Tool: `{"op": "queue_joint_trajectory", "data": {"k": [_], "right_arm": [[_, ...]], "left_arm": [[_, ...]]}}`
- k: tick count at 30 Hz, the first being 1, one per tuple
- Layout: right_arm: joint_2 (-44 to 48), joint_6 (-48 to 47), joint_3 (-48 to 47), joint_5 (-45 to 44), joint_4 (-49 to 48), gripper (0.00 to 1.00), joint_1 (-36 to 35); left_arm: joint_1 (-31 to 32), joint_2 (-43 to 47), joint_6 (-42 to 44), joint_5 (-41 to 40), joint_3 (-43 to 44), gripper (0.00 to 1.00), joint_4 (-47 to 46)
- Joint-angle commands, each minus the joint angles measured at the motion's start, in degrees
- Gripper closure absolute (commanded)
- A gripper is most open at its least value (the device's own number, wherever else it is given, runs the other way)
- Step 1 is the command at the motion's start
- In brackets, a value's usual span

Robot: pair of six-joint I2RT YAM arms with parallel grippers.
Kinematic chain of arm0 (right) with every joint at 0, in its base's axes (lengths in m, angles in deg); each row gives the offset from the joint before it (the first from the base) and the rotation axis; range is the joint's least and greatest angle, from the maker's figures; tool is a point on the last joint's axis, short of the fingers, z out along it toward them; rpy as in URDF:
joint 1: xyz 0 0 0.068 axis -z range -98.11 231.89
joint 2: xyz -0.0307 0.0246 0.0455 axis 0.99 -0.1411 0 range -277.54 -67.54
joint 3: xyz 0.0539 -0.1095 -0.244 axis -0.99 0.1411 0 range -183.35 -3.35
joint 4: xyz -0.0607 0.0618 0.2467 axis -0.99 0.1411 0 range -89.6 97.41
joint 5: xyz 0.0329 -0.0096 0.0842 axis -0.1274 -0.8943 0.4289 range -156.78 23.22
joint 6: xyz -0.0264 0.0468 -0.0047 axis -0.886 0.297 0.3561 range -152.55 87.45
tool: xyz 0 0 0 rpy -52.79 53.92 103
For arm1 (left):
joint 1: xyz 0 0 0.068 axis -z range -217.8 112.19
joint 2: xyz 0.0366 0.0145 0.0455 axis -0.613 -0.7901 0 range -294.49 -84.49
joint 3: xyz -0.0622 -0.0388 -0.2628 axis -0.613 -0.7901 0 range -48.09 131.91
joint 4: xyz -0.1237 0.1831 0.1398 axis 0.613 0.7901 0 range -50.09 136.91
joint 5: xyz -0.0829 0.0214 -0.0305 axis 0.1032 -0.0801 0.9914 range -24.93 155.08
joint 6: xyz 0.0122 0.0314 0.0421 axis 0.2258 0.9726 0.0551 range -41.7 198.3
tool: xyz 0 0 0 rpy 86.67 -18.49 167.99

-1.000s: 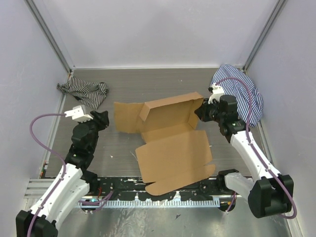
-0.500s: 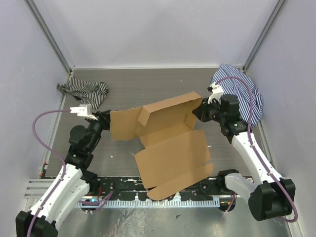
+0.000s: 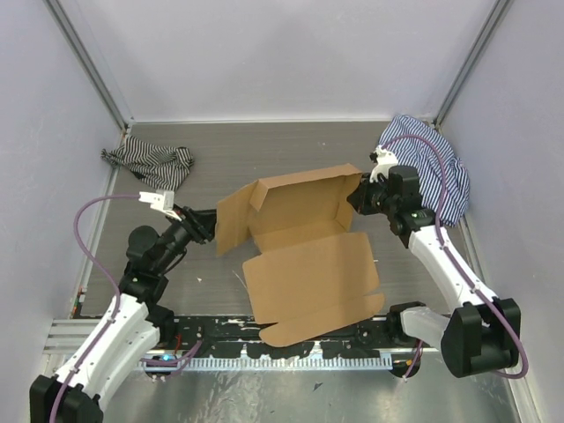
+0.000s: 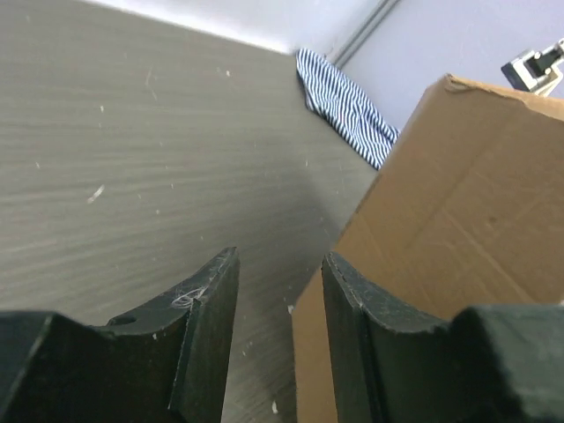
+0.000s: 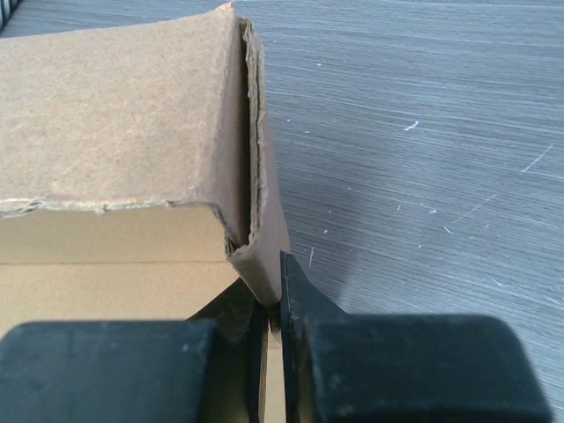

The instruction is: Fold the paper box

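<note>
Paper box [image 3: 308,264] mid-counter, lid panel flat toward near edge: back and side walls partly raised, right gripper [image 5: 270,295] clamped on right wall corner, left gripper [image 4: 278,300] unclenched beside left flap; tucking and lid closure outstanding.

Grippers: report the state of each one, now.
Left gripper: open, jaws apart with nothing between them, beside a raised flap of the paper box.
Right gripper: shut on the paper box's side wall.

paper box [image 4: 458,220] cropped rightward, striped cloth [image 3: 458,176] partly behind right arm [image 3: 438,253]
</note>
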State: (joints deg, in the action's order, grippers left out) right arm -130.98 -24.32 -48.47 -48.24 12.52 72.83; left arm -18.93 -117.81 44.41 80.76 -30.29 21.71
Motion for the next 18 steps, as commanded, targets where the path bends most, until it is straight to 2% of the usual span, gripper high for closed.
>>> {"op": "queue_joint_trajectory", "data": {"k": [1,5,12,18], "right_arm": [[-1.0,1.9,-0.4,-6.0,-4.6,0.99,-2.0],[-2.7,1.9,1.2,-14.0,-8.3,0.99,-5.9],[-6.5,3.5,4.8,-24.1,-17.7,0.99,-10.7],[-6.6,3.8,6.1,-32.1,-19.8,0.99,-12.9]], "left_arm": [[1.2,-1.9,-3.0,3.3,-1.0,0.51,-2.7],[6.0,-5.2,-0.2,-1.0,-0.1,0.5,-3.0],[17.3,-20.4,7.7,-10.2,4.2,0.51,-3.4],[19.5,-27.2,8.2,-15.3,2.3,0.51,-7.7]]}}
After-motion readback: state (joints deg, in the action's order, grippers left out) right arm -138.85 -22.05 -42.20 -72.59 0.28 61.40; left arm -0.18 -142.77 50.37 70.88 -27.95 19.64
